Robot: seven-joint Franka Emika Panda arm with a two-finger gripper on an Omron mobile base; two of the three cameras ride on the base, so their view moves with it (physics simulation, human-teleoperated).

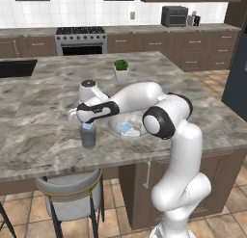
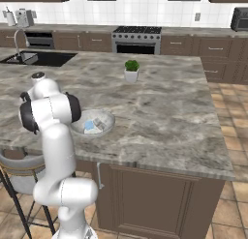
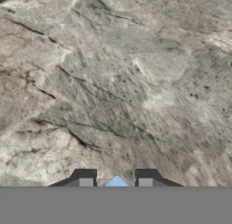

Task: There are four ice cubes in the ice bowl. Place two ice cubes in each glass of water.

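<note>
- Gripper (image 3: 116, 182) w/ jaws drawn narrow on a pale-blue ice cube (image 3: 116, 181), which shows as a small blue wedge btwn the two dark tips in hand view; marble counter (image 3: 118, 82) beyond.
- In left base view the hand (image 1: 89, 117) hangs directly over a glass of water (image 1: 88, 136); a blue chunk (image 1: 87, 127) sits right at the glass mouth, just below the hand. Can't tell if it's the held cube or one already inside.
- Key relation: glass lies straight down from the tips, at approx. 6 o'clock of the hand in left base view. Judged: the release needs no sideways shift, just a drop or small descent.
- Ice bowl (image 1: 116, 127) sits at 3 o'clock of the glass in left base view, near it but apart; partly behind the forearm. Pale cubes (image 1: 126, 129) visible inside; count unclear from there.
- Right base view: bowl (image 2: 107, 119) near counter front edge, blue-white ice (image 2: 90, 126) in it, at approx. 3 o'clock of the arm's elbow.
- Small white pot w/ green plant (image 1: 121, 71) stands well apart, at 12 o'clock of the bowl; no part in this move.
- Cube has no clear long axis at this res.
- Risk, as judged: cube clipping the glass rim if let go off-centre; the glass mouth is narrow vs. the bowl.
- Stool (image 1: 70, 189) tucked under counter at 6 o'clock of the glass.
</note>
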